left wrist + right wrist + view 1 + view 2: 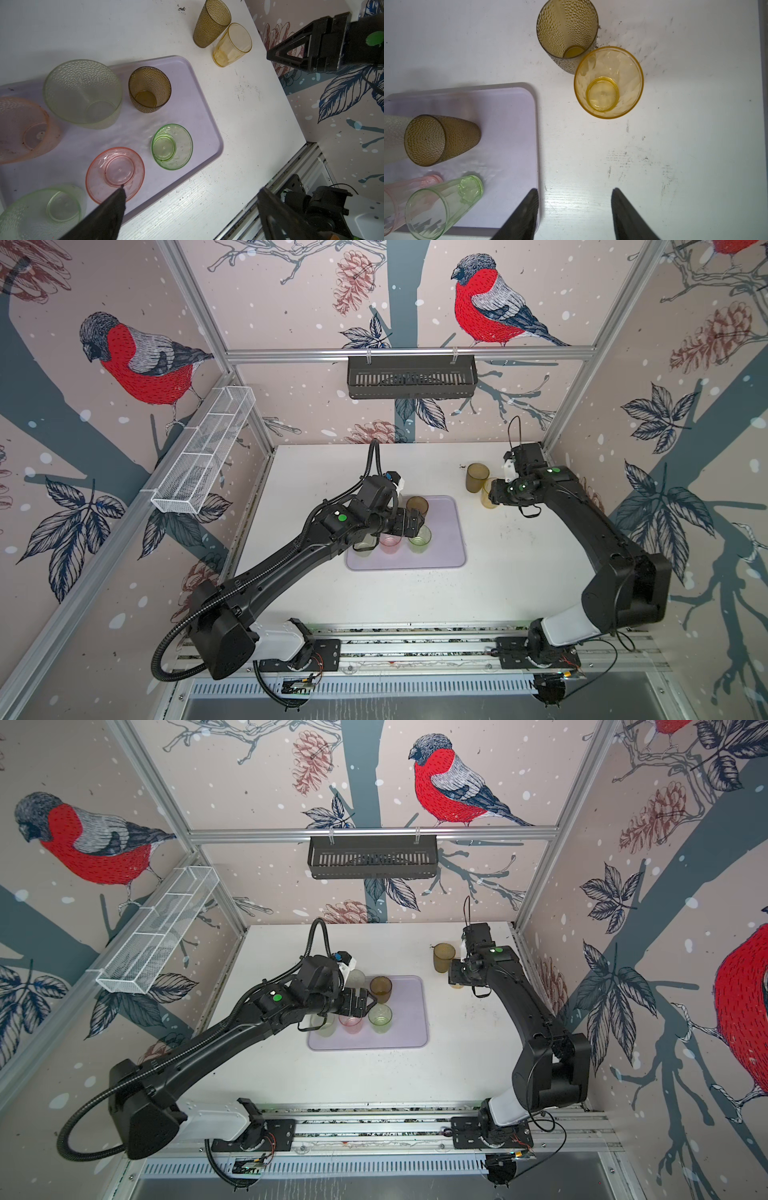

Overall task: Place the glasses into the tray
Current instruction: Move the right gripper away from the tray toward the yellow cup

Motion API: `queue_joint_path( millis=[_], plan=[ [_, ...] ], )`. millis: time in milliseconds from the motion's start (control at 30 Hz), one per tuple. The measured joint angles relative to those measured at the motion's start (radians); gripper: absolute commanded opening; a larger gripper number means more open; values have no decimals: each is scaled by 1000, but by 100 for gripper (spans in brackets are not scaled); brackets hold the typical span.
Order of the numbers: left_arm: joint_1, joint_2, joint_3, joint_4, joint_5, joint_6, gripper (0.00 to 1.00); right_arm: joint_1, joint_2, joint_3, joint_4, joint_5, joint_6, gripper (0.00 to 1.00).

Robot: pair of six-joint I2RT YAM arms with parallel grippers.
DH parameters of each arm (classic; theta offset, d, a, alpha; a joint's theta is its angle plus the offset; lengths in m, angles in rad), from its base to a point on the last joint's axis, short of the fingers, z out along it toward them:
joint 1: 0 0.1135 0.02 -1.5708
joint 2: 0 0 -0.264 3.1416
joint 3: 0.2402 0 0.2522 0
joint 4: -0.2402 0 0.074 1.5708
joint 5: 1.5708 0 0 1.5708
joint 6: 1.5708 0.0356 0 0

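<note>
The lavender tray [440, 556] [199, 116] lies mid-table with several glasses standing upright in it, among them a dark brown one [417, 506] [149, 89], a bright green one [419, 539] [172, 146] and a pink one [115, 174]. Two more glasses stand on the bare table towards the back right, an olive-brown one [476, 477] [568, 31] and a yellow one [608, 83] touching it. My left gripper [415, 522] [192, 188] hovers open over the tray, holding nothing. My right gripper [493, 494] [574, 189] is open and empty just beside and above the yellow glass.
A black slotted basket [411, 377] hangs on the back wall and a white wire mesh basket [208, 448] on the left wall. The table's right edge meets the wall close behind the right arm [582, 514]. The arms' base rail [415, 649] runs along the front.
</note>
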Motion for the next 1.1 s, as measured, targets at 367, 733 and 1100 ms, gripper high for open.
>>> queue_joint_path(
  millis=[367,733,1100],
  plan=[
    [-60,123,139,-2,2,35,98,-99,9,-32,54,-76,-25,63],
    [-74,191,211,-18,3,67,98,-160,33,-57,99,-110,-31,63],
    [-76,190,217,-21,1,80,98,-166,107,-51,129,-113,-51,63]
  ],
)
